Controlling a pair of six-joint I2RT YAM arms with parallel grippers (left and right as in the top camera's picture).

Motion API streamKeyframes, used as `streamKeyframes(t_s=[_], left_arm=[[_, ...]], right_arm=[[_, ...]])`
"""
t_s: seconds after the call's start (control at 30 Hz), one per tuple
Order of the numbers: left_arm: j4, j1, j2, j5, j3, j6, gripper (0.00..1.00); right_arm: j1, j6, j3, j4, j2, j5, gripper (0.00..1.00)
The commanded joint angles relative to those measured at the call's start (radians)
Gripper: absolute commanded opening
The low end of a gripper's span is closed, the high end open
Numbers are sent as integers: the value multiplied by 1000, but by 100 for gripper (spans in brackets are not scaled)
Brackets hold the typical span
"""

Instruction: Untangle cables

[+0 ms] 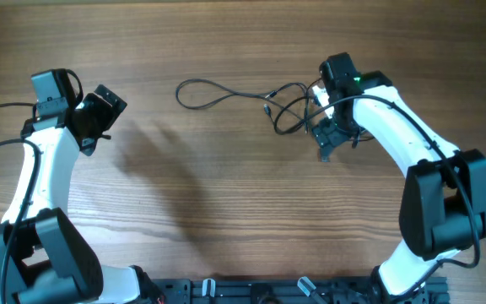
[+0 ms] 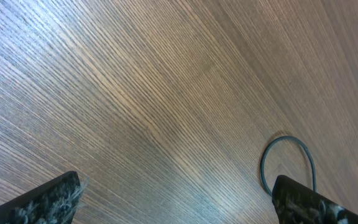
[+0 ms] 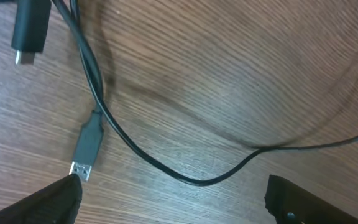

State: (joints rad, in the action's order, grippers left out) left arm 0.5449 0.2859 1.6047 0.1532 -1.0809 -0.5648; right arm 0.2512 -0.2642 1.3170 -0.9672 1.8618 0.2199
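Cables (image 1: 226,95) sprawl across the wooden table (image 1: 226,203), knotted just beside the right gripper (image 1: 331,140). Its jaws are spread wide and empty above one cord, with a silver-tipped USB plug (image 3: 87,144) by one fingertip. The left gripper (image 1: 99,114) is also spread, holding nothing, well apart from the knot.

cables (image 1: 270,105) lie by right gripper (image 1: 329,142)
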Motion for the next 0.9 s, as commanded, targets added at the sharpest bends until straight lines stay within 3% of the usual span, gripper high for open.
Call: streamKeyframes(t_s=[0.0, 0.03, 0.07, 0.17, 0.3, 0.33, 0.47, 0.5, 0.53, 0.6, 0.7, 0.87], left_arm=[[-3, -2, 2, -10, 2, 8, 100], [-3, -2, 2, -10, 2, 8, 100], [-3, -2, 2, -10, 2, 8, 100], [-3, -2, 2, -10, 2, 8, 100], [-3, -2, 2, -10, 2, 8, 100], [-3, -2, 2, -10, 2, 8, 100], [-3, -2, 2, -10, 2, 8, 100], [-3, -2, 2, -10, 2, 8, 100], [-3, -2, 2, -10, 2, 8, 100], [-3, -2, 2, -10, 2, 8, 100], [-3, -2, 2, -10, 2, 8, 100], [-3, -2, 2, -10, 2, 8, 100]], right_arm=[[-34, -50, -1, 31, 25, -27, 88], [-52, -50, -2, 53, 29, -49, 79], [-65, -50, -2, 62, 31, -87, 77], [-92, -50, -3, 65, 33, -192, 77], [-114, -50, -36, 85, 33, -190, 73], [-115, -50, -61, 103, 33, -207, 68], [-115, -49, -198, 193, 33, -241, 68], [-115, -50, -215, 192, 33, -240, 63], [-115, -45, -222, 193, 33, -241, 49], [-115, 59, -220, 211, 32, -241, 4], [-115, 222, -209, 206, 27, -242, 5], [-115, 244, -142, 114, -92, -260, 4]])
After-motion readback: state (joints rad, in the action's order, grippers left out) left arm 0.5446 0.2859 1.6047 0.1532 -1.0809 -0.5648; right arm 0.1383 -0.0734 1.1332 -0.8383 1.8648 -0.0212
